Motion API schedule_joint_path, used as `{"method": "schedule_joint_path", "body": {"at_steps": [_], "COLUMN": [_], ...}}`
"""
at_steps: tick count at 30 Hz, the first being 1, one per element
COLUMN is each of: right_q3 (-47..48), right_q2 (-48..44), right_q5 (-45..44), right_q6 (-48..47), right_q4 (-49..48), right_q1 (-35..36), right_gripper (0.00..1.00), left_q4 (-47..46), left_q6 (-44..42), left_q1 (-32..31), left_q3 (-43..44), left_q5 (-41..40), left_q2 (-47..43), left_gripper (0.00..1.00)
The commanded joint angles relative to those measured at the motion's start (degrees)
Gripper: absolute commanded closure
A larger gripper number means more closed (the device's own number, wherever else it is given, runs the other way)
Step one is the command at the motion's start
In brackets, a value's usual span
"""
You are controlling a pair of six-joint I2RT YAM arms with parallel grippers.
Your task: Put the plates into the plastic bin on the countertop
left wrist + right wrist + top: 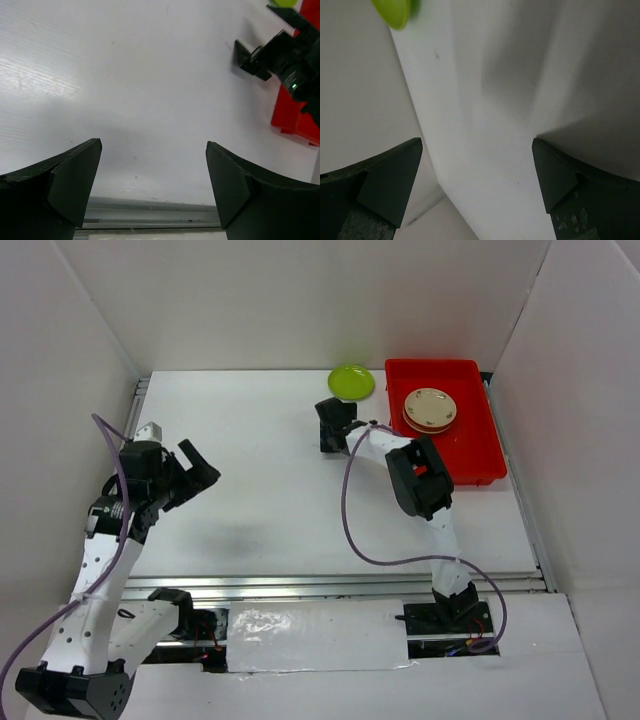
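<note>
Inside red bin (470, 455), cream plate (430, 408) covers lower plates (418, 427), barely vis.

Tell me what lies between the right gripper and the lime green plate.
Nothing: in the top view only bare white countertop separates the open right gripper from the lime green plate.

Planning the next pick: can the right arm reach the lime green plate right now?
Probably yes: the right pincer is open, close to the lime green plate, with only bare countertop between them and the red bin off to one side.
</note>
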State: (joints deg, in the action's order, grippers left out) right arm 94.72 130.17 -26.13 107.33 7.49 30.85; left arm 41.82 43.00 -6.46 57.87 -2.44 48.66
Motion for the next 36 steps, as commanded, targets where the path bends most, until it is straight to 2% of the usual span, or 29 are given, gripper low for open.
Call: {"method": "schedule_joint_path", "body": {"at_steps": [1,6,9,16,18,22,31,36], "right_q3": [7.31,17.75,21.38,32.18,35.34,38.00,41.69,41.60], "right_q2": [4.28,10.18,13.96,20.03,21.70,23.64,26.27,26.63], "right_q5": [-1.83,0.63,3.45,1.09,0.82,0.21,-1.47,-2.70], "right_q6": [3.33,0.77,2.96,4.29,3.94,4.03,3.85,2.10], "right_q4": [6.22,9.20,11.58,14.75,15.54,15.54,15.54,13.79], "right_q1": [-3.68,-5.80,-7.38,-8.35,-8.70,-9.23,-10.02,-10.55], "right_gripper": [0.01,0.01,0.03,0.11,0.20,0.28,0.29,0.35], "left_q4": [1.08,-1.39,-1.92,-3.76,-3.94,-4.12,-4.64,-5.08], "left_q6": [-8.71,-13.38,-16.01,-15.93,-15.76,-15.76,-15.41,-15.41], "left_q1": [3.81,8.82,10.23,10.50,10.59,10.68,10.77,10.85], "left_q3": [0.32,-0.04,0.67,-0.65,-0.91,-0.65,-0.30,-0.82], "left_q5": [8.48,20.87,23.70,26.08,26.78,26.61,28.01,28.36], "left_q2": [0.81,2.57,1.96,0.99,0.99,1.26,1.52,1.17], "left_gripper": [0.01,0.01,0.01,0.01,0.01,0.01,0.01,0.01]}}
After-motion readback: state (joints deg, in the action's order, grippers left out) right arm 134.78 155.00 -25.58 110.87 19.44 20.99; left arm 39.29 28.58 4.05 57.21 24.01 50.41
